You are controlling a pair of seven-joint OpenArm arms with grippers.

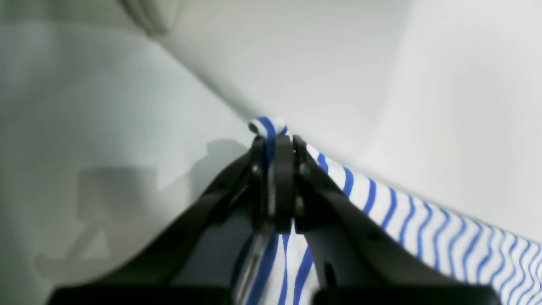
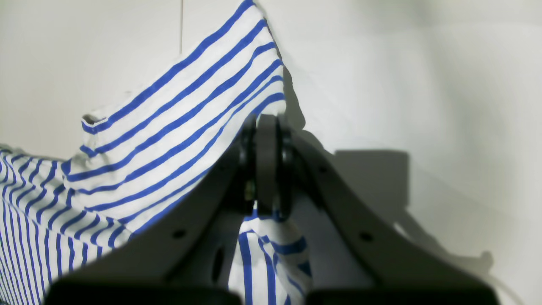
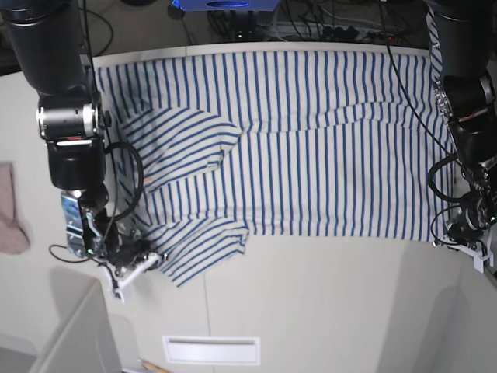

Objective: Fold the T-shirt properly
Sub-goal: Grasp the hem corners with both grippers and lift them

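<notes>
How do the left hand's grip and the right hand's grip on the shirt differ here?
The left hand pinches a thin rolled edge of the T-shirt; the right hand clamps a broad sleeve-like flap. In the base view, left grips the plain hem end, right the sleeve end. Both are shut on cloth.

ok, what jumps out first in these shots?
The blue-striped T-shirt spread across the table's far half. Both grippers are shut on its near edge: the left gripper at one corner, the right gripper at the sleeve end. A pink cloth lies off to the side.
</notes>
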